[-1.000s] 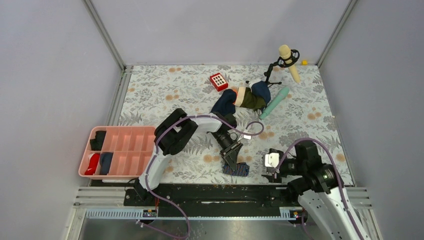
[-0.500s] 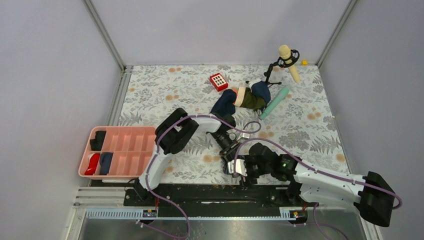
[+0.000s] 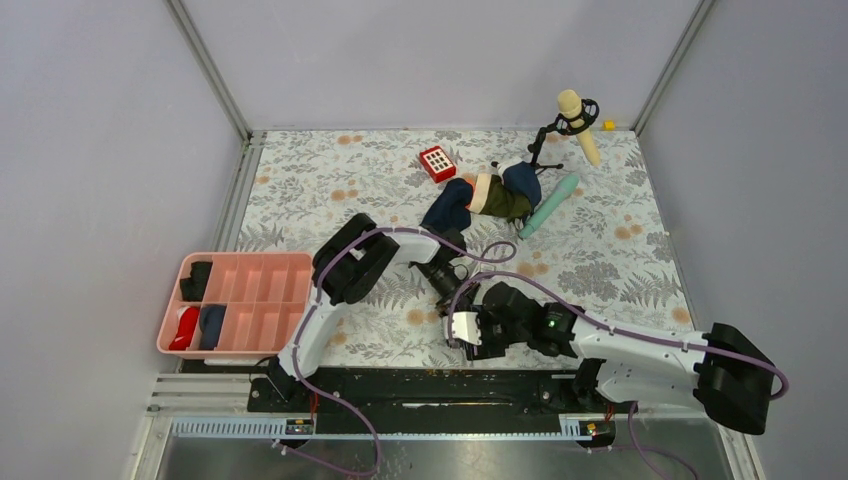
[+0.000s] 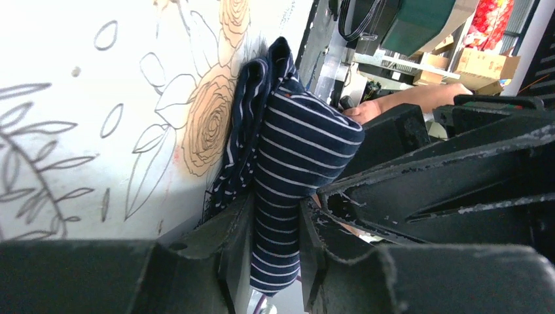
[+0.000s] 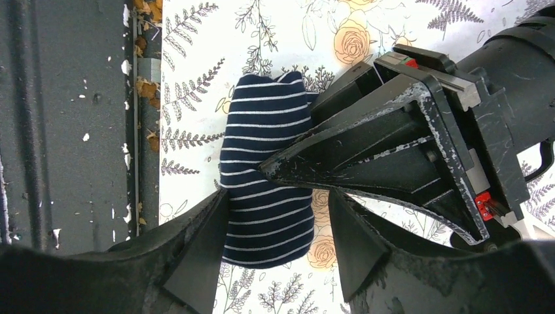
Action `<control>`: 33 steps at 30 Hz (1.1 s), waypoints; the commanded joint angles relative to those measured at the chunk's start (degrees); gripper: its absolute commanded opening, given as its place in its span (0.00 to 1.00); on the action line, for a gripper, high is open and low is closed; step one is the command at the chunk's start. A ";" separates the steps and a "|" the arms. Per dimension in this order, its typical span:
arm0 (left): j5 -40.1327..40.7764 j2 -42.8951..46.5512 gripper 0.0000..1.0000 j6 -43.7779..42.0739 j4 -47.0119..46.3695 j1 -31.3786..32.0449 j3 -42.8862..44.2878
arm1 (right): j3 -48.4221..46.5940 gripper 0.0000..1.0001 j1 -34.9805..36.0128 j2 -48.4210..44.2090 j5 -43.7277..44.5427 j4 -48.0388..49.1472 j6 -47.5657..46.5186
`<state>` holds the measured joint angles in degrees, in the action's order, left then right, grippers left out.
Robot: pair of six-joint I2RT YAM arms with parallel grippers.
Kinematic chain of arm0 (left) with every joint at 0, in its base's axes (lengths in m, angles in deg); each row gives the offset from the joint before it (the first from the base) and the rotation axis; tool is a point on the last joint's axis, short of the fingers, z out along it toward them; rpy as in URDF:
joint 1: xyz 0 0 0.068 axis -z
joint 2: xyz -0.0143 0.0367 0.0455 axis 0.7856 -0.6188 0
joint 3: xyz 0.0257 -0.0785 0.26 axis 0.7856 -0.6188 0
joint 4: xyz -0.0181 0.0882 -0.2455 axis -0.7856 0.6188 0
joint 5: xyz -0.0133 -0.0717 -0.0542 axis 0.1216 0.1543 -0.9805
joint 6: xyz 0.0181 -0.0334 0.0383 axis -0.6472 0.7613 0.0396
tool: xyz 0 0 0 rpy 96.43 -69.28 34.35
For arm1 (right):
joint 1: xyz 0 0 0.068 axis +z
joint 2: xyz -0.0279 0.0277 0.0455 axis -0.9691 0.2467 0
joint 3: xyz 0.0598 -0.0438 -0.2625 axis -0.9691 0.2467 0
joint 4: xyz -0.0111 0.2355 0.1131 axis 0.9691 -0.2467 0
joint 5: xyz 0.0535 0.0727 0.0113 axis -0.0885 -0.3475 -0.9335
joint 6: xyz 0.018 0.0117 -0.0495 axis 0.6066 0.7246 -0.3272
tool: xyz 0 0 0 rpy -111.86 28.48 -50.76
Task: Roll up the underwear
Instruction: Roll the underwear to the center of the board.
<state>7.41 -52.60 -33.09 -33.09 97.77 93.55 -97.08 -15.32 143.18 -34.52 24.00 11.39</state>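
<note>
The underwear (image 5: 265,176) is a navy bundle with thin pale stripes, folded thick, lying on the floral table near its front edge. My left gripper (image 4: 278,252) is shut on one end of it (image 4: 294,150); the striped cloth is pinched between its jaws. My right gripper (image 5: 275,252) is open, one finger on each side of the bundle's other end, and the near-edge finger (image 5: 203,255) is against the cloth. In the top view both grippers meet at the front middle, left (image 3: 452,297) and right (image 3: 468,330), and they hide the underwear.
A pink tray (image 3: 250,262) holding a few rolled cloths stands at the front left. A plain navy cloth with a green and tan garment (image 3: 487,197), a red keypad (image 3: 436,162), a teal tube (image 3: 549,205) and a microphone stand (image 3: 573,115) lie at the back. The black front rail (image 5: 65,131) runs beside the underwear.
My right arm has swung in from the front right to the underwear and now has its open jaws around it. My left gripper has kept its hold and barely moved.
</note>
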 commanded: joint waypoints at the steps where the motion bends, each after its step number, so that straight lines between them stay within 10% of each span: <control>1: 7.93 -2.21 0.00 -2.37 -3.23 0.11 0.58 | -4.13 0.61 1.35 5.68 -1.71 -1.69 -2.79; 8: 6.91 -0.78 0.01 -0.02 -7.51 -1.28 -1.34 | -9.85 0.49 2.99 13.30 -1.71 -10.47 -0.78; 14: 12.40 6.41 0.32 9.45 -20.57 -4.68 -8.16 | -11.20 0.02 2.93 14.86 -2.96 -17.54 8.90; 21: 21.85 22.33 0.50 21.24 -40.30 -14.04 -21.51 | -9.98 0.00 -4.70 16.56 -4.72 -18.75 7.00; 26: 34.44 44.04 0.53 8.92 -51.61 -11.68 -38.14 | -11.03 0.00 -14.15 17.84 -12.20 -20.23 4.70; 33: 48.23 61.69 0.55 -17.39 -67.39 8.24 -57.85 | -10.96 0.00 -16.22 17.49 -14.68 -21.45 2.82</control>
<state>45.03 6.61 -32.94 -88.43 97.14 42.42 -110.33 -30.03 158.83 -49.40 11.03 15.67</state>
